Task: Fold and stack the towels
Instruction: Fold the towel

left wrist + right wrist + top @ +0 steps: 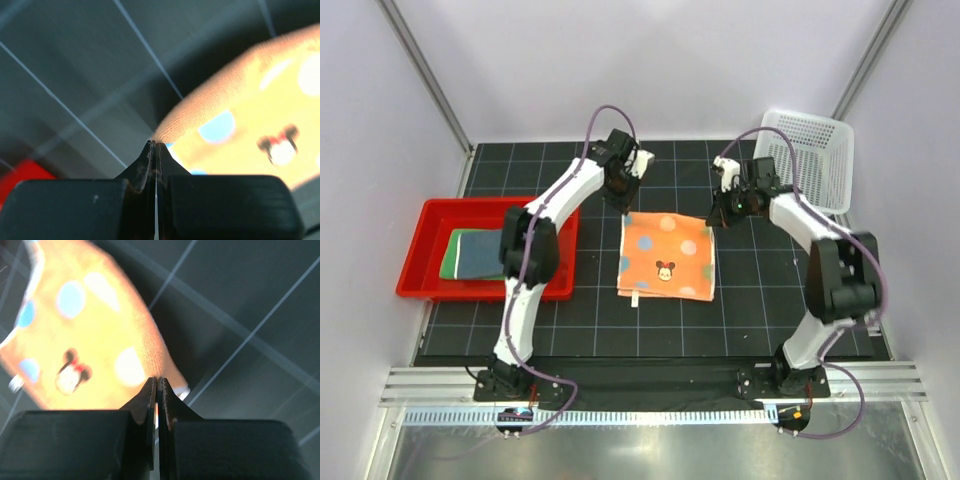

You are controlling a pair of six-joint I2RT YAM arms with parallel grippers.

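Left fingers, right fingers clench far corners of the soft orange dotted towel.
Draw both nearward evenly (keep level).

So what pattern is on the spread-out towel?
Orange towel, coloured dots, cartoon mouse; best in top view.

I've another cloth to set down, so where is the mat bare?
Bare mat: the near strip between the orange towel and the arm bases, and the patch between that towel and the right arm. Crowded: the red tray, holding two towels, and the orange towel's far corners, pinched by left gripper and right gripper.
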